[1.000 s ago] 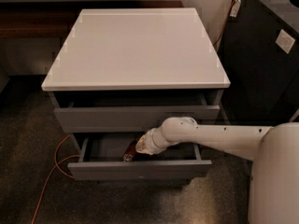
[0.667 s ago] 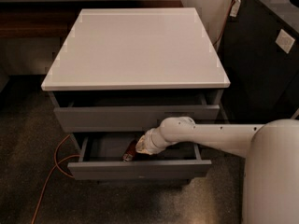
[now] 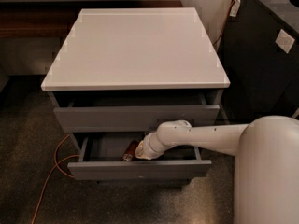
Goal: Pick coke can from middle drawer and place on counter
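Little has moved since a second ago: the robot's pale body crowds slightly further in from the right, while the claw has sunk a little and the can sits where it was. The coke can lies tilted inside the open middle drawer, a little left of its middle. The claw is down in the drawer just right of the can, touching it or nearly so; whether it is open or closed cannot be told. The white arm reaches in from the right. Above, the top drawer stands slightly open beneath the white table. An orange cable trails over the floor at left, and a dark cabinet stands far right.
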{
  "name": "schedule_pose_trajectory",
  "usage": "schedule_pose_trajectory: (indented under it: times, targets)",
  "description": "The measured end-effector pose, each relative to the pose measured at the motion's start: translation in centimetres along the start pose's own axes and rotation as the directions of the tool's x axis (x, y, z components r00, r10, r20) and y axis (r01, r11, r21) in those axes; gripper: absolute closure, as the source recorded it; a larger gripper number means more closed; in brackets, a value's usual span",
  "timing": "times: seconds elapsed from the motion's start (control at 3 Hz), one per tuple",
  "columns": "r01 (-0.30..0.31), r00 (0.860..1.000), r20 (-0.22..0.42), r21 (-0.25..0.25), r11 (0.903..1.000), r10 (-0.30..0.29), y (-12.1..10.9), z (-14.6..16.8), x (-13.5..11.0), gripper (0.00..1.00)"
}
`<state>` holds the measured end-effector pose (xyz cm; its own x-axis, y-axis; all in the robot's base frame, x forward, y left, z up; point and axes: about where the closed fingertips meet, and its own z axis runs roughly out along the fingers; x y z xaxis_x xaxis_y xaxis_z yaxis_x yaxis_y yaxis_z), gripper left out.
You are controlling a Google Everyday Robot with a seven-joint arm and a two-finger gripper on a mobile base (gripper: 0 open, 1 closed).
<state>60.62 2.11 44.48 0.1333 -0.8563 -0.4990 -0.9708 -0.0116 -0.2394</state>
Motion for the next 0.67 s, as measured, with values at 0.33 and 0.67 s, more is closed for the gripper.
schedule_pose_trajectory:
  times: [0.33, 0.67]
  targets:
    - [0.001, 1.000, 0.001, -0.026, 0.9997, -0.001, 1.4, 0.6, 0.1, 1.00]
    - [0.009, 1.000, 0.006, -0.061, 0.9981, -0.008, 3.3, 0.9, 0.1, 1.00]
